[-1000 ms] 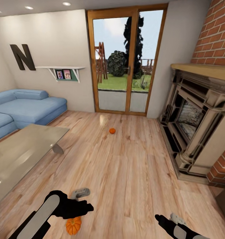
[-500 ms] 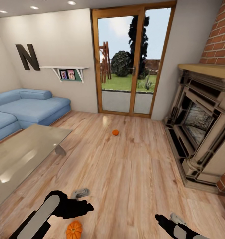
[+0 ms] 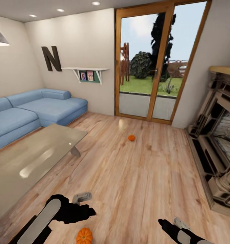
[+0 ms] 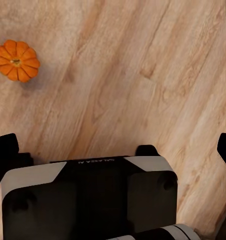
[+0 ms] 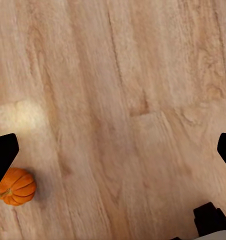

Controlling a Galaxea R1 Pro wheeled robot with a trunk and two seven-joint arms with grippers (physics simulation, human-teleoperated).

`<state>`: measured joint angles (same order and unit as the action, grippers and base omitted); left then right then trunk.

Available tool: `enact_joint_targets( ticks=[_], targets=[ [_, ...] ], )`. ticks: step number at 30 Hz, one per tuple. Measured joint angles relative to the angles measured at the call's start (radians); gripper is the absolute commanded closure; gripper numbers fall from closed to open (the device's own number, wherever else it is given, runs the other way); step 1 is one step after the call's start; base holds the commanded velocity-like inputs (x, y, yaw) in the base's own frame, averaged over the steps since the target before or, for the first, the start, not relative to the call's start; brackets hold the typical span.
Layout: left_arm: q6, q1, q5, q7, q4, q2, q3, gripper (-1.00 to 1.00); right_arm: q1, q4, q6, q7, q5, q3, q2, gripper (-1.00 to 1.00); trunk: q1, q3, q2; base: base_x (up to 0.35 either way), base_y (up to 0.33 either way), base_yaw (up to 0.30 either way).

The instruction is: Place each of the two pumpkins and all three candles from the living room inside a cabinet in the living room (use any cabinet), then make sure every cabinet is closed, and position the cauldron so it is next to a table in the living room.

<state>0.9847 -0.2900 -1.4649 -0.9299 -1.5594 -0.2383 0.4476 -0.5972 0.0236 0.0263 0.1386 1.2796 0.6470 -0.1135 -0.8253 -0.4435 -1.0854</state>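
On the wooden floor [image 3: 138,176] of the living room lie two pumpkins. The near pumpkin [image 3: 84,236] sits close in front of us, just beside our left arm and between our two arms in the head view; it also shows in the left wrist view [image 4: 16,60], resting on the boards clear of the fingers, and in the right wrist view [image 5: 16,186], partly behind one dark fingertip. The far pumpkin [image 3: 131,138] lies well apart from it, out in the open floor toward the glass doors [image 3: 155,64].

Our left gripper [image 4: 115,150] hangs above bare boards, its fingers spread wide to either edge of the wrist view and holding nothing. Our right gripper [image 5: 113,150] is likewise spread wide over bare floor, with nothing between its fingers. In the head view the left gripper [image 3: 81,197] shows low at our left and the right gripper [image 3: 180,222] low at our right.

To our left stands a low coffee table [image 3: 30,162] with a glossy top, its near corner close to our left arm. Beyond it a blue sofa [image 3: 37,112] runs along the wall, under a large letter N [image 3: 51,58] and a small shelf [image 3: 86,71] with framed pictures. A fireplace [image 3: 220,142] lines the right side.
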Motion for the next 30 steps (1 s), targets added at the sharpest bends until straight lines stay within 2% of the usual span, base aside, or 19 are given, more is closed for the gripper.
enact_joint_targets(
  ticks=[9, 15, 30],
  targets=[
    [0.0, 0.0, 0.0, 0.0, 0.0, 0.0, 0.0, -1.0, 0.0, 0.0, 0.0, 0.001, 0.0, 0.0, 0.0, -1.0, 0.0, 0.0, 0.0, 0.14, -0.026, 0.239],
    [0.0, 0.0, 0.0, 0.002, 0.0, 0.0, 0.001, -1.0, 0.0, 0.0, 0.0, 0.001, 0.0, 0.0, 0.0, -1.0, 0.0, 0.0, 0.0, 0.094, -0.04, 0.028],
    [0.0, 0.0, 0.0, 0.002, 0.0, 0.0, 0.002, -1.0, 0.0, 0.0, 0.0, 0.002, 0.0, 0.0, 0.0, -1.0, 0.0, 0.0, 0.0, 0.045, -0.139, 0.001]
  ],
)
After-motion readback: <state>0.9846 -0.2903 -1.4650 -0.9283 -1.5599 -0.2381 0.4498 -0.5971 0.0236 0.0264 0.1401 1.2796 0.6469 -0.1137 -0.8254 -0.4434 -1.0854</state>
